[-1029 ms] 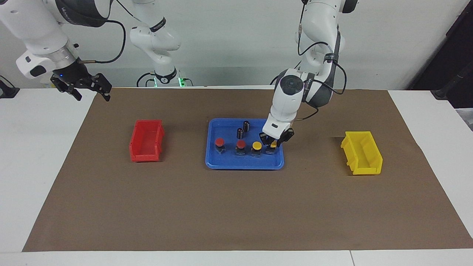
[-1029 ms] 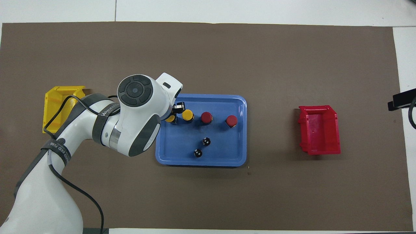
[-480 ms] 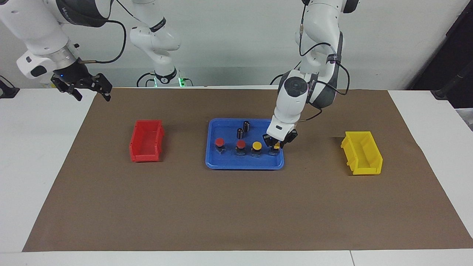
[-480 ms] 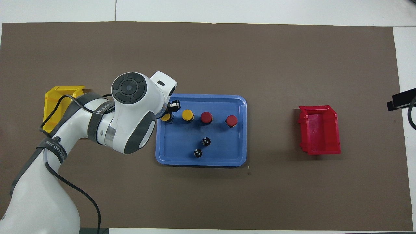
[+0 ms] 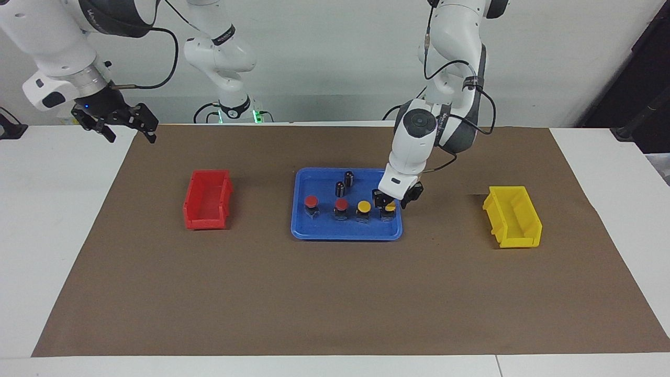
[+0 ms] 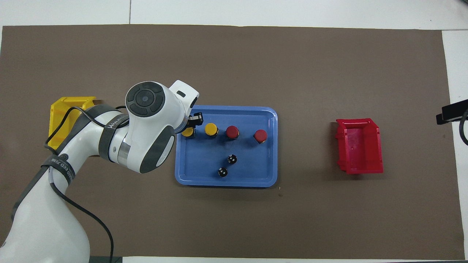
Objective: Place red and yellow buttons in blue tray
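The blue tray [image 5: 324, 229] [image 6: 256, 171] lies mid-table on the brown mat. Standing in a row in it are two red buttons [image 5: 311, 201] [image 5: 341, 204] [image 6: 260, 135] [image 6: 232, 132] and two yellow buttons [image 5: 363, 207] [image 6: 211, 129]. The end yellow button [image 5: 390, 209] [image 6: 187, 133] stands at the tray's end toward the left arm. My left gripper [image 5: 390, 203] hangs low over it, open, a finger on either side; one finger [image 6: 197, 118] shows past the wrist. My right gripper [image 5: 131, 133] waits open, raised over the table's corner at the right arm's end.
Two dark cylinders [image 5: 349, 179] [image 5: 340, 188] [image 6: 231, 159] [image 6: 222, 172] stand in the tray, nearer to the robots than the buttons. A red bin [image 5: 208, 199] [image 6: 360, 146] sits toward the right arm's end, a yellow bin [image 5: 513, 215] [image 6: 65, 117] toward the left arm's end.
My left gripper carried the yellow button a little toward the tray's end, then opened off it; the button now stands on the tray. The right arm has not moved.
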Robot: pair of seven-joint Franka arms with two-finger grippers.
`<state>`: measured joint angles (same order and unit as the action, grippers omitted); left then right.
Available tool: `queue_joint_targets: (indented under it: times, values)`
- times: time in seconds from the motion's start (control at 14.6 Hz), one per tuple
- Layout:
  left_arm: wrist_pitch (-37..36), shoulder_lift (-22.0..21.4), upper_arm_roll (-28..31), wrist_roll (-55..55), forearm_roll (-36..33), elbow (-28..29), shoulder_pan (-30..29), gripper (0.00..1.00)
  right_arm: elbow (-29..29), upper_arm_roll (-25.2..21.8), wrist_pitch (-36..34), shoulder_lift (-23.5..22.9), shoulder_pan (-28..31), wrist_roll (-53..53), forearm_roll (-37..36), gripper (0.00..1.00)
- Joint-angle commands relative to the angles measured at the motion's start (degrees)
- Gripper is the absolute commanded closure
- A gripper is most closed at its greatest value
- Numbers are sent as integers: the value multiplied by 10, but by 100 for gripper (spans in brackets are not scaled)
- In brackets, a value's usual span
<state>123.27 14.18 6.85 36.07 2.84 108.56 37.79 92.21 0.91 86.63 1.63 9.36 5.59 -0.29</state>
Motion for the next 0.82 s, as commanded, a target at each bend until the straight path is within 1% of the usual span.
queue_joint_targets:
  times: [0.0, 0.07, 0.14, 0.27, 0.34, 0.41, 0.55, 0.62, 0.75]
  values:
    - [-91, -25, 4, -14, -5, -52, -29, 0, 5, 3, 7, 7, 5, 7, -4, 0]
    - [-121, -39, 4, -47, -7, -69, -38, 0, 5, 3, 7, 7, 5, 7, -4, 0]
    - [-135, -44, 4, -85, -6, -88, -58, 0, 6, 3, 7, 7, 4, 6, -4, 0]
    - [-186, -45, 8, -133, -9, -122, -82, 0, 7, 3, 6, 7, 2, 3, -4, 0]
    - [-213, -62, 21, -176, -12, -128, -100, 0, 9, 3, 5, 8, 2, 1, -3, 0]
    - [-227, -82, 25, -194, -12, -126, -112, 0, 9, 3, 6, 8, 3, 1, -3, 0]
    - [-251, -115, 32, -216, -13, -126, -155, 0, 10, 3, 6, 9, 5, 2, -3, 0]
    - [-262, -127, 33, -251, -12, -128, -176, 0, 10, 3, 6, 9, 5, 1, -3, 0]
    - [-289, -136, 33, -318, -12, -140, -213, 0, 12, 3, 6, 9, 4, 1, -3, 0]
